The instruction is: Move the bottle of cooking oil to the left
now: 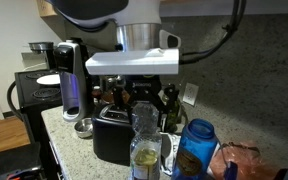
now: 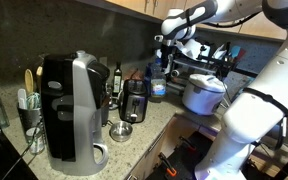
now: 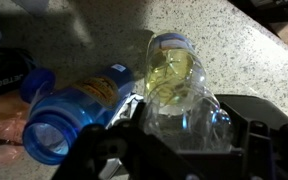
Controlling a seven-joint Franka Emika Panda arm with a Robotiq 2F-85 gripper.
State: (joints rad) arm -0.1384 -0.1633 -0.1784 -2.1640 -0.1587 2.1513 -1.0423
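The clear plastic bottle of cooking oil with yellow liquid low inside (image 1: 144, 150) stands at bottom centre of an exterior view, on the speckled stone table (image 1: 69, 135), just in front of the black toaster (image 1: 112, 135) and beside a blue-lidded wide container (image 1: 196, 145). The tool (image 1: 146, 108) sits around the bottle's upper part, its fingers closed on the shoulder as far as I can judge.

To move it well, keep the bottle upright, lift it only enough to clear the table, and carry it sideways without brushing the toaster or the blue container.

The wrist view shows what the outside cameras cannot: the bottle's shoulder (image 3: 179, 85) filling the gap between the dark fingers (image 3: 119, 140), with the blue container (image 3: 74, 110) just beside it. An exterior view (image 2: 157, 70) instead shows the silver-and-black coffee machine (image 2: 69, 100) at left.
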